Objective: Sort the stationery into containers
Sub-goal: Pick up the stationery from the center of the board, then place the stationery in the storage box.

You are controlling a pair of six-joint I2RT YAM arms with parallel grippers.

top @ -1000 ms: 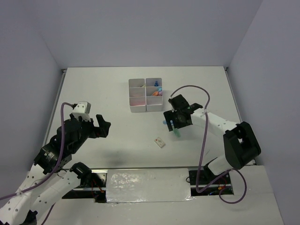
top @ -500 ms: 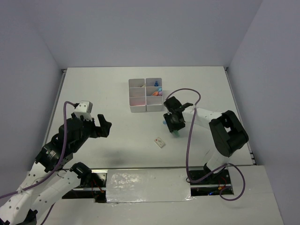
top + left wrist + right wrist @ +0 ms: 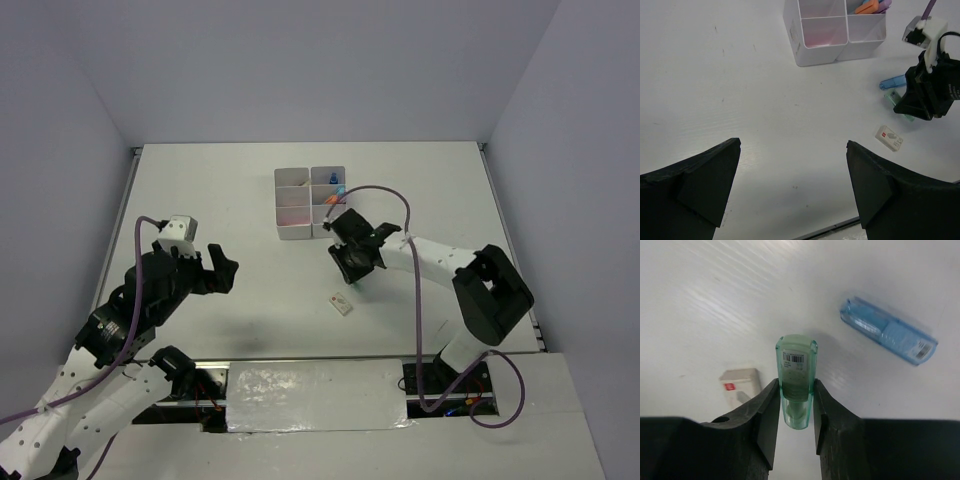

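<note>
- We find the right hand [image 3: 795,389] has swung left, toward the containers [image 3: 294,232].
- It has narrowed onto the green marker [image 3: 796,367], clamping it; left hand [image 3: 793,145] gapes wide, empty.

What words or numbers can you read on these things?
Nothing reads clearly.
On the green marker: a barcode label, digits too small.
On the blue marker: a barcode label, blurred.
On the white eraser: a small red logo, unreadable.
</note>
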